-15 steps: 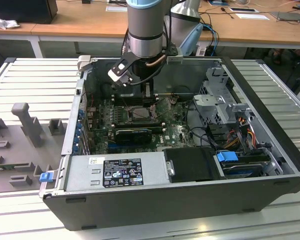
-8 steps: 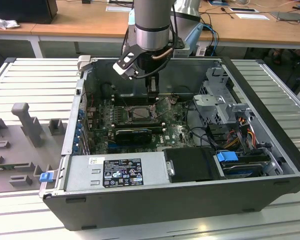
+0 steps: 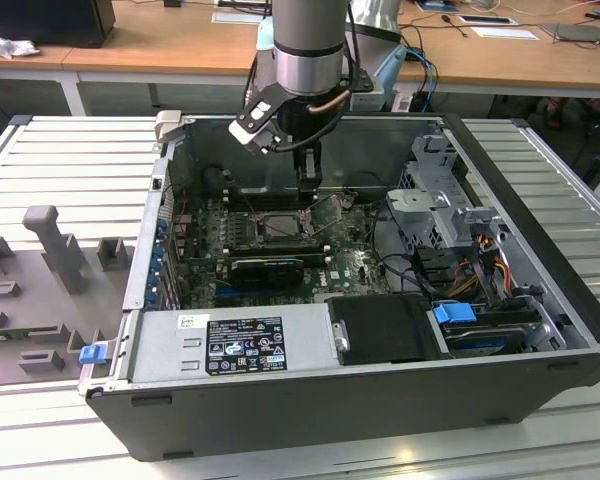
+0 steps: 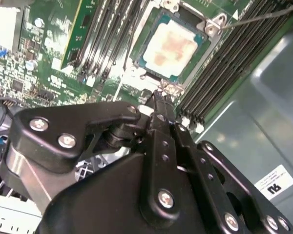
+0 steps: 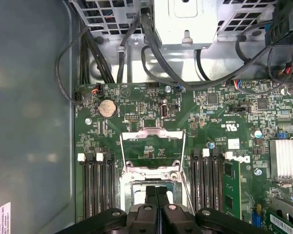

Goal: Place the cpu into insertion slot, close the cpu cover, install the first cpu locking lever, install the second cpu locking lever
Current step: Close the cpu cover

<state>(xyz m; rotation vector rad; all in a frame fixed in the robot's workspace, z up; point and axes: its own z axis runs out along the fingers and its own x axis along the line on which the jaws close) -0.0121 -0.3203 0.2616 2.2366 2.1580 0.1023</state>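
Observation:
The cpu (image 4: 173, 44), a pale beige-silver square with a green rim, lies flat in the insertion slot (image 3: 270, 228) on the green board. The cpu cover (image 5: 153, 168), a silvery frame with a large window, is swung open past the slot, and the board shows through its window. My gripper (image 4: 161, 95) is shut, its black fingers pressed together with nothing between them. The tips are right at the slot's edge on the cover's hinge side, as the first wrist view (image 5: 157, 191) and the exterior view (image 3: 308, 205) also show. A thin wire lever (image 4: 263, 14) sticks out past one corner of the slot.
Black memory slots (image 5: 95, 185) flank the socket on both sides, one holding a green memory stick (image 4: 71, 34). Bundled cables (image 5: 151, 48) and a metal drive cage (image 3: 445, 195) stand beyond the board. A power supply (image 3: 230, 345) and a black card (image 3: 270, 268) lie near the case's front wall.

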